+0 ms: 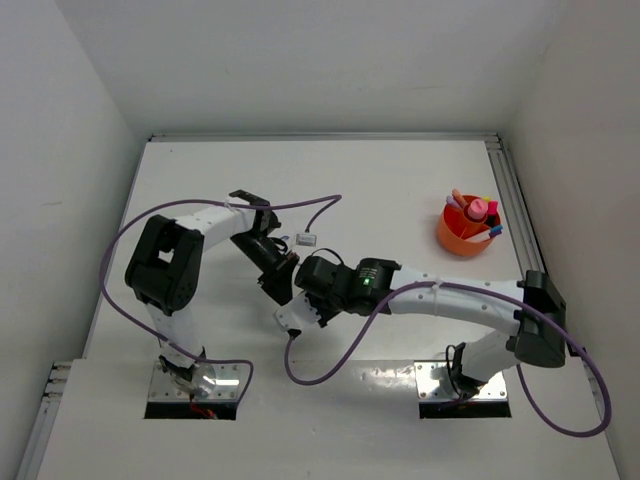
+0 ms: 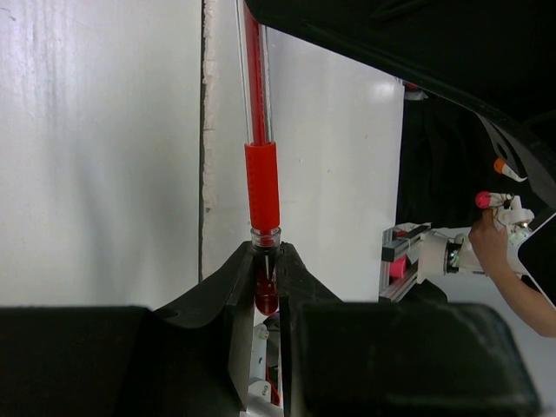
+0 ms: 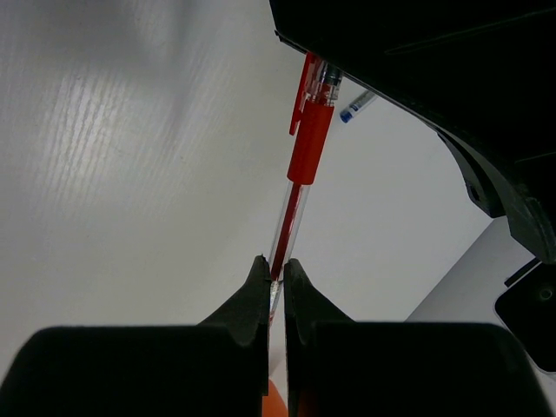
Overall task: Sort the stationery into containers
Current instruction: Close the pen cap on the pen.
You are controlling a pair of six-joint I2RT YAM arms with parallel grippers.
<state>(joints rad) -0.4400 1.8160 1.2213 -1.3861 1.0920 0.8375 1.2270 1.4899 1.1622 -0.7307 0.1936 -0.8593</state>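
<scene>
Between the pressed-together fingers of the left pincer (image 2: 266,259) sat the red pen (image 2: 261,187), pinched at the end just past its red cap. Its thin clear barrel, with the red ink tube showing inside, ran straight away from the jaws. The right pincer (image 3: 276,269) was clamped on the same pen further along the bare barrel, with the cap and its clip beyond its fingertips. So 2 pincers held 1 pen at once, which looked to me like a hand-over between arms.

Well away to the right pincer's far side, near the table (image 1: 380,180) edge, stood the orange bowl (image 1: 452,238). Several pieces of stationery (image 1: 478,210) already stood in it, pink, yellow and blue among them, so most of the sorting seemed done. The red pen had yet to go in. Past its cap the end of a blue pen (image 3: 358,106) showed, apparently also outside the bowl. The small white thing (image 1: 306,239) just beyond the left pincer was its wrist camera.
</scene>
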